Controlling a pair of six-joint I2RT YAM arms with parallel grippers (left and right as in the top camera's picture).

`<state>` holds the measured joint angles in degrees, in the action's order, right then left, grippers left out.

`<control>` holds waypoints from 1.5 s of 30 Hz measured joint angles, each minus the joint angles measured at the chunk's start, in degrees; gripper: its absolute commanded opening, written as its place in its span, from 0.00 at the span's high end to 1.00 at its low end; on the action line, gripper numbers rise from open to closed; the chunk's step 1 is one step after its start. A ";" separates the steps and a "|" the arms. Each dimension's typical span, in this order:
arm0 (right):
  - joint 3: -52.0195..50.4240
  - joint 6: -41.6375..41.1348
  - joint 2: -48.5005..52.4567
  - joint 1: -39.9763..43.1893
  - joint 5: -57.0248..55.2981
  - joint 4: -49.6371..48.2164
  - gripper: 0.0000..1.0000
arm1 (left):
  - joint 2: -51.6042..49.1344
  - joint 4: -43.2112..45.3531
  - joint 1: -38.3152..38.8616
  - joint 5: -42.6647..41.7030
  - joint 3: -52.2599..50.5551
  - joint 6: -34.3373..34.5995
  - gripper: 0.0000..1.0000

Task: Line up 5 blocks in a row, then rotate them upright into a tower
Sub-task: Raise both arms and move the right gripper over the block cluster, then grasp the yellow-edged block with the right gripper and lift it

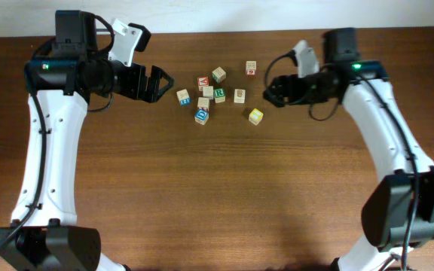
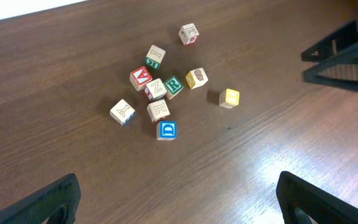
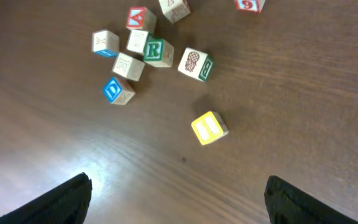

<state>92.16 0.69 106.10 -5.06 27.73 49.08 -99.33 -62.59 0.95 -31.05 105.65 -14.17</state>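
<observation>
Small wooden letter cubes lie scattered at the table's middle back. The green R block [image 1: 219, 95] [image 2: 174, 86] [image 3: 158, 51] sits in the cluster's middle, with the blue D block [image 1: 201, 116] [image 2: 166, 130] [image 3: 117, 90] at the near side. A yellow-faced block [image 1: 255, 116] [image 2: 229, 98] [image 3: 209, 127] lies apart on the right. One beige block with an orange-brown mark [image 1: 239, 95] [image 2: 196, 78] [image 3: 196, 64] lies beside the R, another [image 1: 251, 68] [image 2: 189, 33] farther back. My left gripper [image 1: 160, 81] [image 2: 179, 202] hangs open left of the cluster. My right gripper [image 1: 270, 92] [image 3: 179, 199] hangs open to the right, nearest the yellow block. Both hold nothing.
A red-faced cube [image 1: 203, 81] [image 2: 140, 77] and several plain beige cubes [image 2: 159, 110] crowd close around the R block, some touching. Another cube with blue marks [image 1: 183, 96] [image 2: 122, 111] lies at the cluster's left. The table's back edge meets a white wall [image 1: 224, 13].
</observation>
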 measured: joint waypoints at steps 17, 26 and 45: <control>0.00 -3.61 2.47 -11.91 -13.64 -11.76 0.35 | -5.42 0.87 3.76 21.73 0.02 15.85 0.00; 0.31 -3.89 9.70 -11.91 -22.01 -11.26 0.35 | -6.12 1.55 3.91 24.26 0.02 16.85 0.01; 0.31 -1.27 18.14 -11.91 -23.02 -7.74 0.55 | -8.92 1.55 3.85 24.48 0.02 16.85 0.01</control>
<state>92.47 -0.58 124.25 -16.97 4.71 41.34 -108.25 -61.04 4.80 -6.57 105.67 2.68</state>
